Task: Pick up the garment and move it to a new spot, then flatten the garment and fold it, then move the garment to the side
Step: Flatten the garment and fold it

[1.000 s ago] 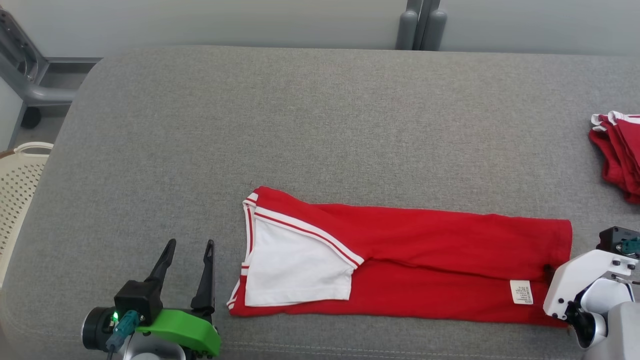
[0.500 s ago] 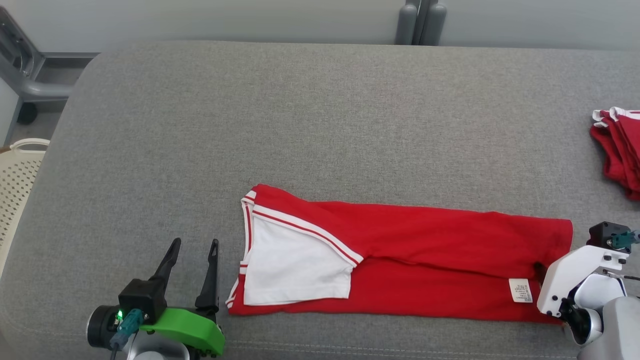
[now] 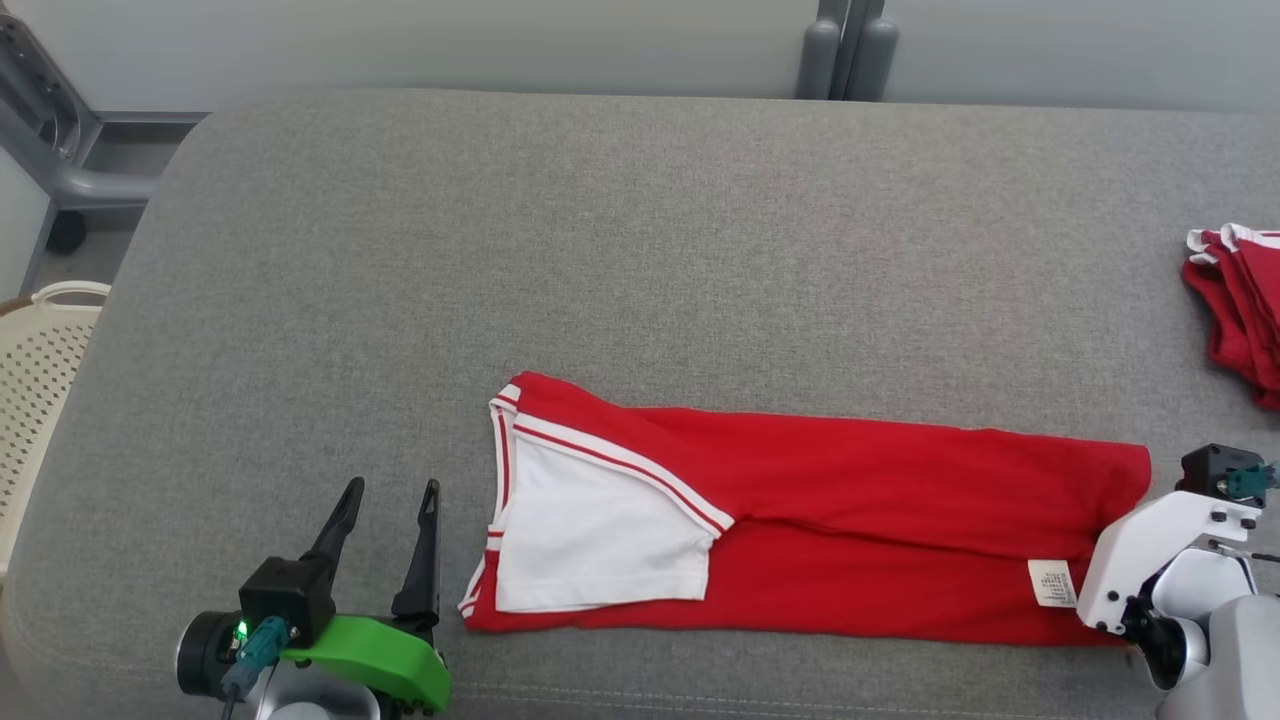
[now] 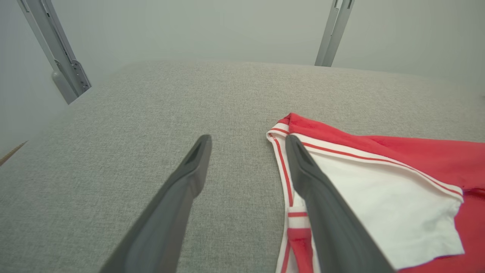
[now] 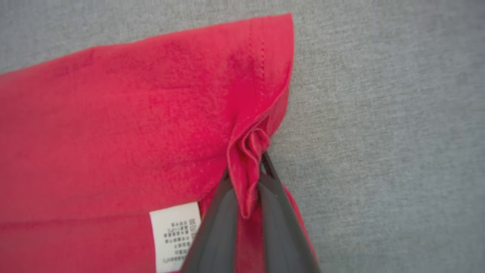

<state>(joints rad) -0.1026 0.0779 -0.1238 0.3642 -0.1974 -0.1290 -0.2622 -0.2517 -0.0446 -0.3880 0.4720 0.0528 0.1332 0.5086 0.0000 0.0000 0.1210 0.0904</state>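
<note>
Right gripper [image 5: 246, 167] was pinching a bunched edge of the red garment [image 3: 850, 520], which lay flat from its fingertips across to the spread left gripper [image 3: 385, 495]; the folding step appeared in hand, and the next move called for lifting that edge and carrying it toward the left gripper.

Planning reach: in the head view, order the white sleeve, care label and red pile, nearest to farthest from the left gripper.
From the left gripper:
1. White sleeve, just to its right.
2. Care label, at the garment's right end.
3. Red pile, far right edge.
</note>
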